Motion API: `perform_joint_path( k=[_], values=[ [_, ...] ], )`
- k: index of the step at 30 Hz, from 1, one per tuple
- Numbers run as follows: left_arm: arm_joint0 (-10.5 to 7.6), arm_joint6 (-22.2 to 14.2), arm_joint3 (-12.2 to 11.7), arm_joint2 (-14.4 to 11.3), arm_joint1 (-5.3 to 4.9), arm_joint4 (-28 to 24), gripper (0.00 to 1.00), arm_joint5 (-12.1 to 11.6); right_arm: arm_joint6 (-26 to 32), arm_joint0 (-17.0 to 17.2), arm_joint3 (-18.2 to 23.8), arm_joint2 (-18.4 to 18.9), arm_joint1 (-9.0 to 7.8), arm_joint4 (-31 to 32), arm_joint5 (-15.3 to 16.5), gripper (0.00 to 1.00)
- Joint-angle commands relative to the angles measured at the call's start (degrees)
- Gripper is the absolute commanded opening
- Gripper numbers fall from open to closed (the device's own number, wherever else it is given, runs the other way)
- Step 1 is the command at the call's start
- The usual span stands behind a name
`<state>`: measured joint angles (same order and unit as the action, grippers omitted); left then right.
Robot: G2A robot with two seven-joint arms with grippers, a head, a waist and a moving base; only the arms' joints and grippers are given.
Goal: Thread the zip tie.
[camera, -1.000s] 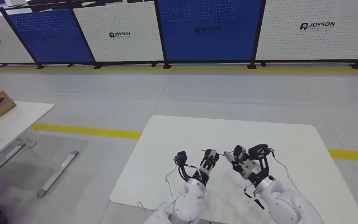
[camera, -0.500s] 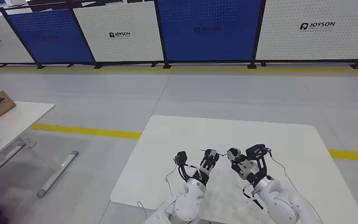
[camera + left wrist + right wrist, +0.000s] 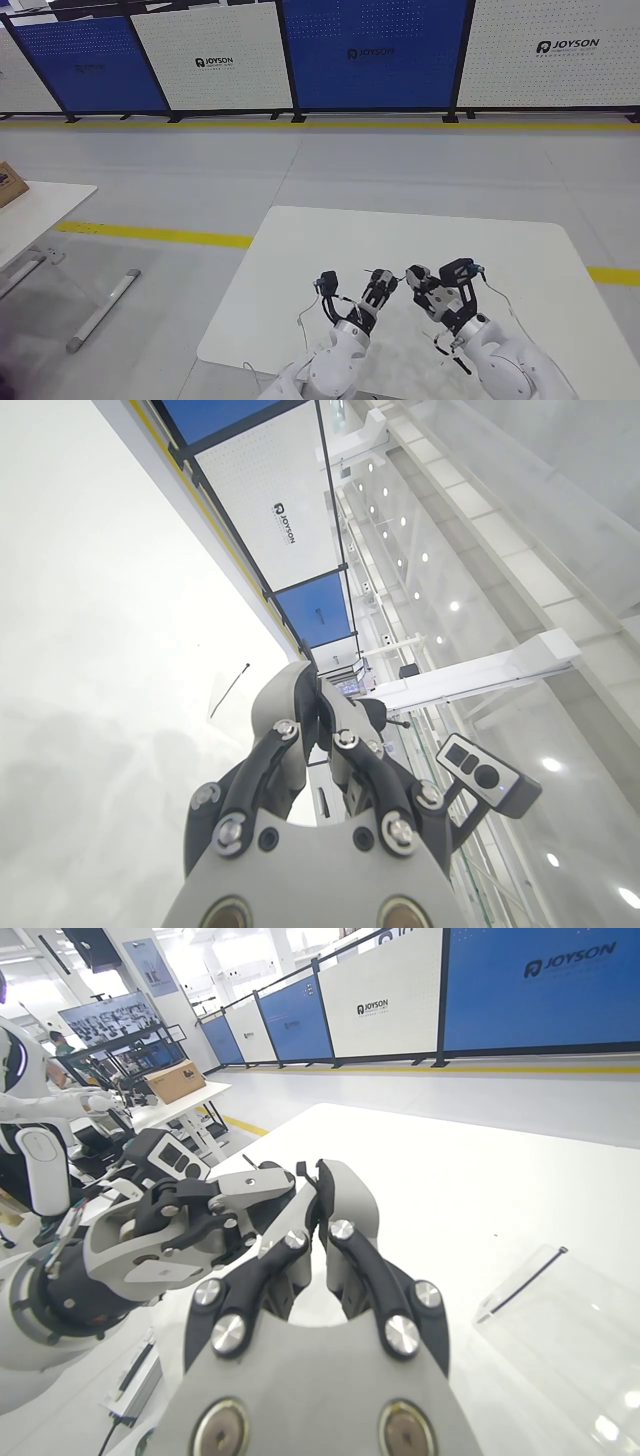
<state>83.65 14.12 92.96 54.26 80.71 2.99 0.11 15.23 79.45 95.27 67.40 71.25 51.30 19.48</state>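
Alignment step: your left gripper (image 3: 312,680) and right gripper (image 3: 317,1174) both clench the zip tie (image 3: 300,1169), held between them above the tabletop (image 3: 450,1168). The next move likely calls for feeding the tail squarely into the head.

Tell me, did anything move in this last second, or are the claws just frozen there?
The right claw slid slightly toward the left claw, which edged a little toward it, so the gap between them narrowed. The right claw closed on the zip tie, and nothing was let go. Both are now shut on the zip tie, low over the white table.
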Motion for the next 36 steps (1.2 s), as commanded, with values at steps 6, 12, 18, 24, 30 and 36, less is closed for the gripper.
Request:
perform_joint_path(
  k=[6,12,18,24,30,36],
  values=[
    [-0.14,2.0,-0.6,0.2,0.20,1.0,0.00,1.1,0.3,0.2,0.2,0.2,-0.36,-1.2,0.0,0.34],
    [-1.03,2.9,-1.8,-0.4,0.62,1.1,0.00,2.9,0.3,0.2,0.3,0.1,-0.60,-1.1,0.0,0.42],
    [-1.29,3.7,-2.1,-0.6,0.91,1.1,0.00,3.2,0.0,0.3,0.3,-0.3,-0.82,-0.7,0.0,0.31],
    [-1.14,4.2,-1.9,-0.1,1.07,0.7,0.00,3.0,-0.5,0.1,-0.4,-0.8,-0.95,-0.6,0.0,0.20],
    [-0.80,4.0,-1.7,0.0,1.15,0.9,0.00,2.7,-0.8,-0.1,-0.7,-0.8,-1.06,-0.7,0.0,0.00],
    [-0.68,4.0,-1.7,0.1,1.28,0.9,0.00,2.4,-1.3,-0.1,-0.7,-1.0,-1.18,-0.8,0.0,0.00]
  ],
)
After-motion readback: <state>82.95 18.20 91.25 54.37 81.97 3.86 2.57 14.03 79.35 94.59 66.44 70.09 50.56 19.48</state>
